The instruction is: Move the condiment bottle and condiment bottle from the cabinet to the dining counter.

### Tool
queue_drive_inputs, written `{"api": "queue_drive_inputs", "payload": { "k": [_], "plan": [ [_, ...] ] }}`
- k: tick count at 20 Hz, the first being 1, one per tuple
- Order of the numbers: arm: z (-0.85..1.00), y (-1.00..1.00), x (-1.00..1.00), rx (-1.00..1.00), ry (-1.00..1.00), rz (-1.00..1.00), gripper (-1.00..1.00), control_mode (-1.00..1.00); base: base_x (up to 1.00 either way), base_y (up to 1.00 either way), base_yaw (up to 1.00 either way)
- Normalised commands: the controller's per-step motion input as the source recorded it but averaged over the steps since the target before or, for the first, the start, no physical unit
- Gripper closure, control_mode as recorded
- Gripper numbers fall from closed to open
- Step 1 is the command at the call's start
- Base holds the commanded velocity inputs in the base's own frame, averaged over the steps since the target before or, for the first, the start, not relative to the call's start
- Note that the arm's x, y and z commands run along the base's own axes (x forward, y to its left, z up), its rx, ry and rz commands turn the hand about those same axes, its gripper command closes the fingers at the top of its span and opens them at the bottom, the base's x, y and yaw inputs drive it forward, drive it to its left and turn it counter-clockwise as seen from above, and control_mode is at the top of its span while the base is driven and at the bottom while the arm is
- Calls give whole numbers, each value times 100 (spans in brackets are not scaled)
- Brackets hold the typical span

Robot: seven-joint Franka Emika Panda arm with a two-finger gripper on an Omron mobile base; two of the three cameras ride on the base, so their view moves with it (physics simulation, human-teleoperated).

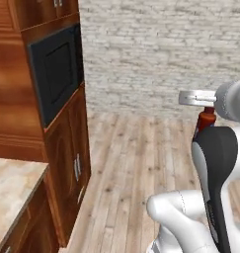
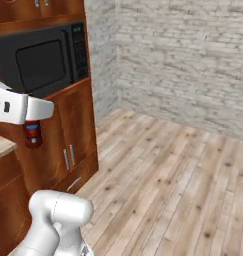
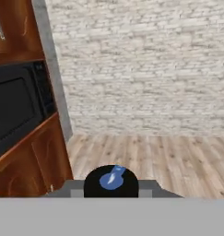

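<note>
The tool (image 3: 111, 193) was clamped on the red bottle (image 2: 33, 134) near its cap; rigid, light, probably slippery, so held upright.

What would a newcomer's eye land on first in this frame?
Probably the red bottle hanging below the white gripper, in front of the tall wooden cabinet; its black cap with a blue mark sits low in the hand view. Next, the black microwave built into that cabinet, beside the pale brick wall.
</note>
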Motion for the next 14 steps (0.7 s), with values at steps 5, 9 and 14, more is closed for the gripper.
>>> {"api": "queue_drive_inputs", "payload": {
  "k": [5,9,14],
  "plan": [
    [0,0,0,0,0,0,100,100,-4,-8,-93],
    [0,0,0,0,0,0,100,100,-5,-18,-89],
    [0,0,0,0,0,0,100,100,-3,-19,-88]
  ]
}}
